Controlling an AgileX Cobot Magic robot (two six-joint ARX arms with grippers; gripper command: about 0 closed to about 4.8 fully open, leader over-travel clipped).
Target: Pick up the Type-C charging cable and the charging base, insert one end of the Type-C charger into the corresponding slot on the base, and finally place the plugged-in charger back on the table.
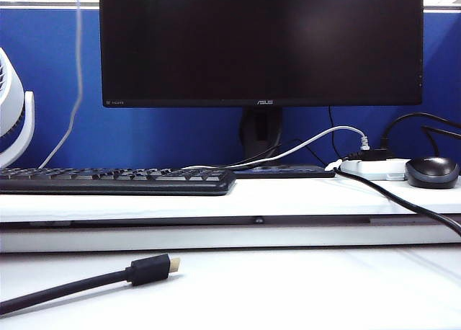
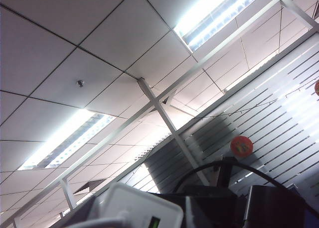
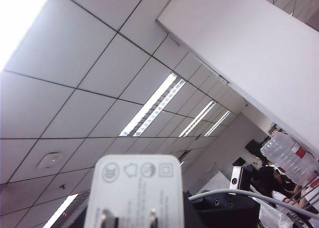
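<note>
**Me:** White plastic fills the bottom middle of my right wrist view. It's the charging base (image 3: 133, 188), its 2 prongs toward the camera, with the ceiling behind it and well off the table (image 1: 288, 287). I judge that my right gripper (image 3: 199, 213) is pinching it, though the fingers themselves are hidden behind the block.

**Partner:** And the left?

**Me:** My left gripper (image 2: 214, 208) is just beside the base's green-lined port (image 2: 154, 222). I cannot tell whether its jaws are spread or clamped on the Type-C charging cable (image 3: 239, 192). Neither gripper shows in the exterior view.

**Partner:** How do you plug it in cleanly?

**Me:** I hold the base steady and grip the cable close behind its plug. Then I square 1 end to the slot and push straight. If it goes in tilted, I expect it to jam or bend.
</note>
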